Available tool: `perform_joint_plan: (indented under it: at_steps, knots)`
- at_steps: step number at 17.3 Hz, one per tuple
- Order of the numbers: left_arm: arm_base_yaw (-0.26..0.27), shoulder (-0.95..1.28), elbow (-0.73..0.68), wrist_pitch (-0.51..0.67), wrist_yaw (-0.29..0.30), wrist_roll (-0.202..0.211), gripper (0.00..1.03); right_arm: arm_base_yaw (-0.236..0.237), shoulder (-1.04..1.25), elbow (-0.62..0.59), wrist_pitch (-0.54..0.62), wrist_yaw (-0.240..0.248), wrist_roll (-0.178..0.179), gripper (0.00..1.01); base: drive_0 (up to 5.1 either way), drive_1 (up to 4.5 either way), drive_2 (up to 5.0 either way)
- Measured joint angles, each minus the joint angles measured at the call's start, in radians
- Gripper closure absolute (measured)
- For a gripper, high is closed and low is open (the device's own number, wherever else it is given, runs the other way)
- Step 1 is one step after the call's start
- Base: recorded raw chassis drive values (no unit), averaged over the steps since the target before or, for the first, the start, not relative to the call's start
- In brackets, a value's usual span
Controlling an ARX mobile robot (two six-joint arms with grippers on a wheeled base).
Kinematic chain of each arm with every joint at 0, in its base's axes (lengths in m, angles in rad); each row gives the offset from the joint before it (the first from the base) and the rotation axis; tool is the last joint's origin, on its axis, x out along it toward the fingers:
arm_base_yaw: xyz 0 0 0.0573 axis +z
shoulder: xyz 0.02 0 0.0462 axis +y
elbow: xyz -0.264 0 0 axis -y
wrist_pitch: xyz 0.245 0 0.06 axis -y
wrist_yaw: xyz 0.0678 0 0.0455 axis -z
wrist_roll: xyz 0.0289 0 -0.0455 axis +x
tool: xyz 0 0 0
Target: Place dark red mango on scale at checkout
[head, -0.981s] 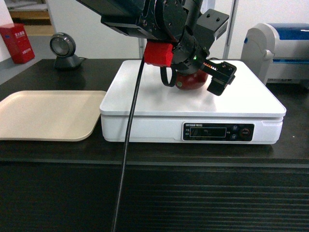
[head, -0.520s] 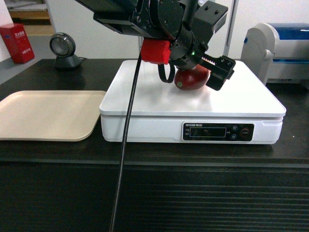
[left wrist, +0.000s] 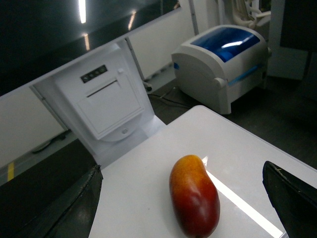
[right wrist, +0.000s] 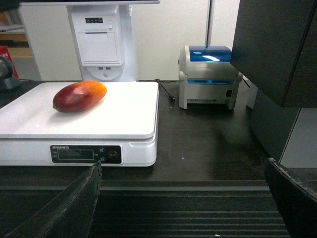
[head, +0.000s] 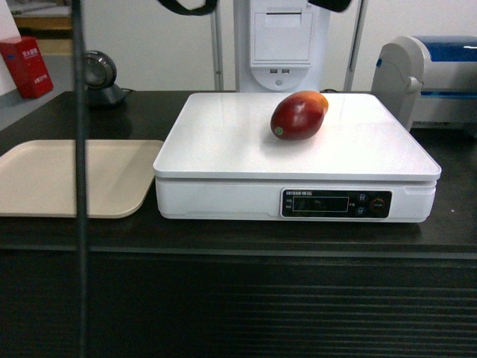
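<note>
Left tool spread above dark red mango mid-scale.

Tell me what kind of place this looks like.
Probably a shop checkout, or a mock-up of one: a white scale with a dark red mango on it sits on a black counter, with a receipt printer behind and a beige tray alongside.
</note>
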Motion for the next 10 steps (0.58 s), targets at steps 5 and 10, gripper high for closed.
perform_joint_plan:
  at_steps: [5, 10]
  knots:
    - [0.081, -0.339, -0.286, 0.182, -0.031, -0.016, 0.05, 0.0, 0.0, 0.0, 0.0, 0.0, 0.0, 0.03, 0.0, 0.0, 0.0]
    - [0.214, -0.565, -0.603, 0.211, -0.324, -0.231, 0.48, 0.0, 0.0, 0.0, 0.0, 0.0, 0.0, 0.03, 0.0, 0.0, 0.0]
